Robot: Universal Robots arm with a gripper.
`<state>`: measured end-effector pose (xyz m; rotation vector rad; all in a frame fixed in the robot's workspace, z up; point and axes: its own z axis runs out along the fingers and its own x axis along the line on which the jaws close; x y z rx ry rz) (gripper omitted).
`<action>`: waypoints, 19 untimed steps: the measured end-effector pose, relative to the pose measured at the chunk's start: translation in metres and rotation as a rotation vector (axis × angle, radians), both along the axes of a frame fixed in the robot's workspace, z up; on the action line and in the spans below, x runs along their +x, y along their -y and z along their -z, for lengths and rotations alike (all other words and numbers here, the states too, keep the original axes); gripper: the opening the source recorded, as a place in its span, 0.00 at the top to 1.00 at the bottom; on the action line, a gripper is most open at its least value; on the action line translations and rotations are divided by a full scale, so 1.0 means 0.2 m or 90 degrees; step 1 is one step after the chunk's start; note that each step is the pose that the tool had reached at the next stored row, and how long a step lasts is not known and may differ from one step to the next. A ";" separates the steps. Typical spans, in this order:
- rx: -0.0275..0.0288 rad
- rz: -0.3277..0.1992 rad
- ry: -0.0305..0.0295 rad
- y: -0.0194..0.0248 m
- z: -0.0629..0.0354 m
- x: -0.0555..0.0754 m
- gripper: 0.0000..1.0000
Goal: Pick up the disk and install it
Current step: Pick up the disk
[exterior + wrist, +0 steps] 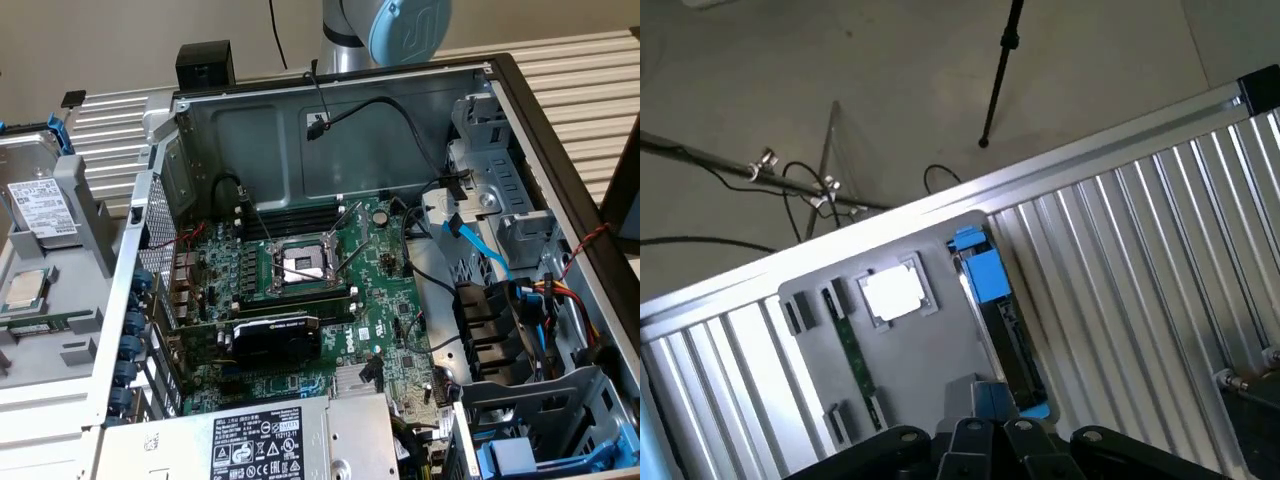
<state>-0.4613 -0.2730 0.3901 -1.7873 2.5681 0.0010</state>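
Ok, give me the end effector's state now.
End effector: closed, holding nothing; the disk sits on the grey tray.

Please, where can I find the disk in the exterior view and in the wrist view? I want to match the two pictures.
Exterior view: the disk stands at the exterior view's left, outside the computer case, in the grey tray, its white label visible.
Wrist view: the disk is seen edge-on with its blue carrier showing, at the side of the grey tray.
Shared landmark: the processor chip, lying in the same tray beside the disk.
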 end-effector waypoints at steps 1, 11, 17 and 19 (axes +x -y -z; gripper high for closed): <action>0.0001 -0.012 0.0011 0.000 0.001 0.00 0.89; -0.0002 -0.128 0.0041 0.000 0.005 0.00 0.89; -0.0024 -0.150 0.0039 0.000 0.005 0.00 0.89; -0.0024 -0.150 0.0039 0.000 0.005 0.00 0.89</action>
